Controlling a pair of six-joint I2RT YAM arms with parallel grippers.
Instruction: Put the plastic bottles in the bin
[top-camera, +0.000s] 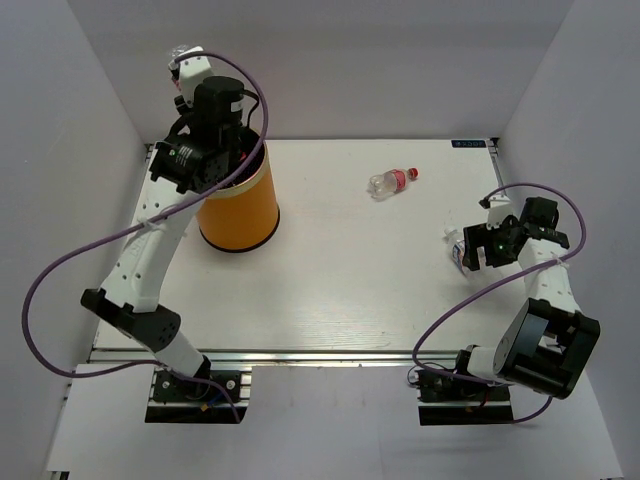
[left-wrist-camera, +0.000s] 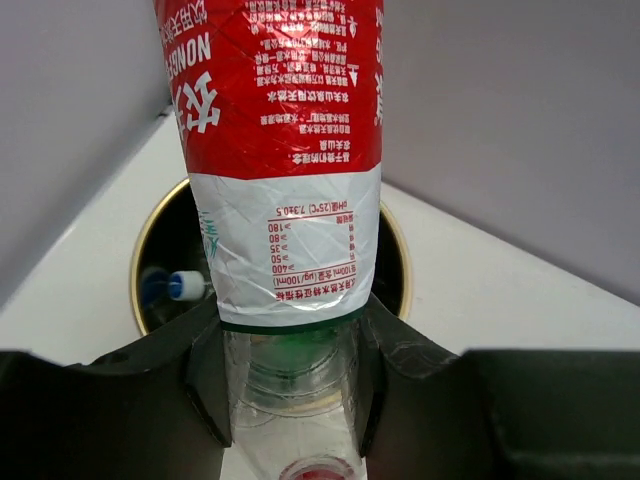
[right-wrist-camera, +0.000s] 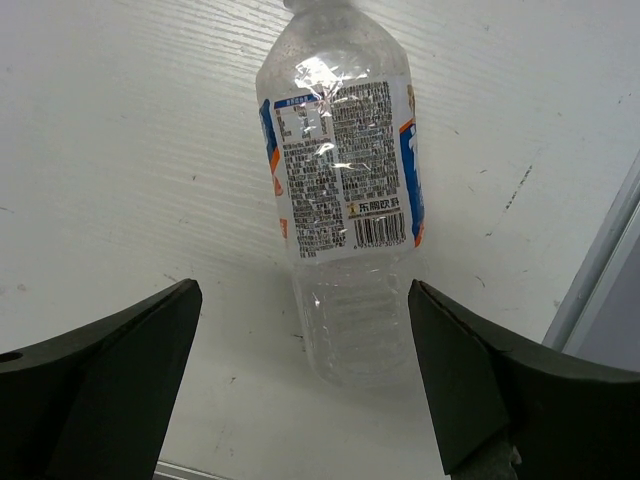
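My left gripper (top-camera: 190, 72) is raised above the bin (top-camera: 243, 208), an orange bucket with a gold rim at the table's back left. It is shut on a clear bottle with a red and white label (left-wrist-camera: 285, 190), base end towards the camera. In the left wrist view the bin's black opening (left-wrist-camera: 160, 250) lies below, with a blue-capped bottle (left-wrist-camera: 183, 286) inside. My right gripper (right-wrist-camera: 305, 300) is open, low over a clear bottle with a blue-white label (right-wrist-camera: 345, 190) lying on the table at the right (top-camera: 454, 245). Another clear bottle with a red cap (top-camera: 392, 181) lies at the back centre.
White walls close in the table on the left, back and right. The table's right edge with a metal rail (right-wrist-camera: 600, 260) runs close beside the blue-white bottle. A purple cable (top-camera: 60, 270) loops off the left arm.
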